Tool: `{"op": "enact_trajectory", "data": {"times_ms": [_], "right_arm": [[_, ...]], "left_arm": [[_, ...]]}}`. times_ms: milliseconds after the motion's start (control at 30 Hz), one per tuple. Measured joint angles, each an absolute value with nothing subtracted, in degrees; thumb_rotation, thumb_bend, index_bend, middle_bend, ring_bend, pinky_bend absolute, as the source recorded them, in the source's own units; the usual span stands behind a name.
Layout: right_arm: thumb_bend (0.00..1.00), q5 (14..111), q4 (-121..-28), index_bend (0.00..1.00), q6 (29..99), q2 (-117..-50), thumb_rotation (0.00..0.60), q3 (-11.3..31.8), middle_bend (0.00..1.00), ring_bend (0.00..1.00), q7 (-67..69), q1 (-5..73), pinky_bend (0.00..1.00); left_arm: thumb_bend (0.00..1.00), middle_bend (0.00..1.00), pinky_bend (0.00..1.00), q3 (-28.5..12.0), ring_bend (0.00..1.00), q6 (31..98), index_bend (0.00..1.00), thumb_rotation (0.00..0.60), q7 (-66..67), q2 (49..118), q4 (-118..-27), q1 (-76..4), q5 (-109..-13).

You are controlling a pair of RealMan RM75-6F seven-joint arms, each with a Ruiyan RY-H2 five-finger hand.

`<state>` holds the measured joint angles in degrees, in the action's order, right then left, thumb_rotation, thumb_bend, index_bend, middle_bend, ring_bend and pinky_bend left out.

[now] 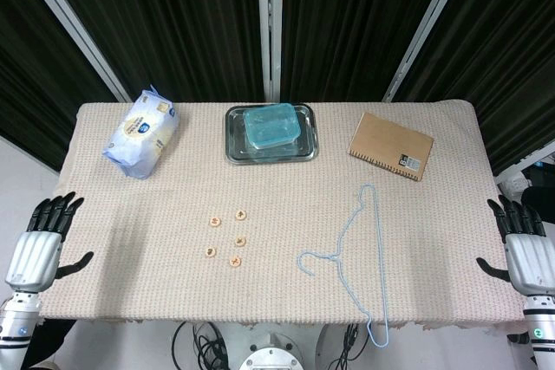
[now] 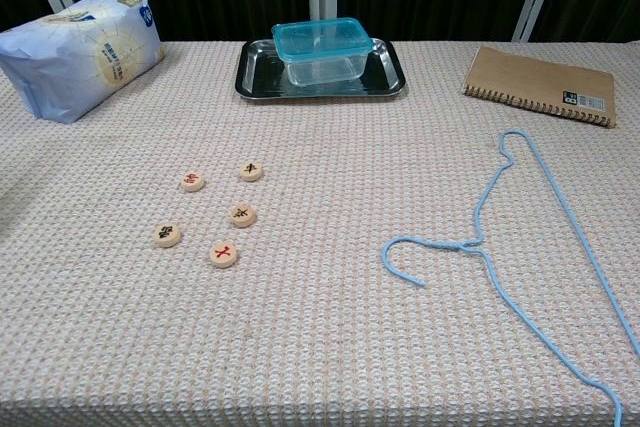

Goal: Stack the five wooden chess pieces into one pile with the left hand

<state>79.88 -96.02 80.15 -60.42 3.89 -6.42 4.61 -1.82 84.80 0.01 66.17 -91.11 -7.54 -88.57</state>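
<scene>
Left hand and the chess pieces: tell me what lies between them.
Nothing but bare tablecloth. In the head view the left hand sits off the table's left edge, fingers spread, and no object lies between it and the five chess pieces.

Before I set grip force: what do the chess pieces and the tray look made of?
Chess pieces: apparently wood, pale matte discs with red or dark characters on top. Tray: likely metal, with a shiny grey reflective rim.

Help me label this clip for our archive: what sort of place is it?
Probably a lab test bench: a cloth-covered table before dark curtains, set with unrelated props, wooden chess pieces and a blue hanger.
</scene>
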Motion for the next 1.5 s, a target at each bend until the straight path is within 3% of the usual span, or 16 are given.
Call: {"op": "enact_trajectory", "data": {"times_ms": [867,1200,1500], "right_arm": [[0.08,79.30,-95.88,0.00,80.64,-59.63,0.600,4.36,0.00,0.00,-4.10,4.30,0.00],[0.08,79.11,-95.59,0.00,81.38,-58.53,0.600,4.81,0.00,0.00,-0.99,3.70,0.00],[0.08,79.59,-95.21,0.00,82.16,-57.61,0.600,4.93,0.00,0.00,1.83,3.11,0.00]], "left_arm": [[0.19,0.01,0.00,0.16,0.00,82.61,0.09,0.600,-1.31,68.46,-90.30,-9.75,-93.57],[0.19,0.04,0.00,2.67,0.00,74.62,0.13,0.600,2.74,73.45,-92.50,-15.18,-99.63],[0.19,0.05,0.00,1.81,0.00,64.15,0.21,0.600,9.49,79.25,-93.55,-23.25,-101.37]]}}
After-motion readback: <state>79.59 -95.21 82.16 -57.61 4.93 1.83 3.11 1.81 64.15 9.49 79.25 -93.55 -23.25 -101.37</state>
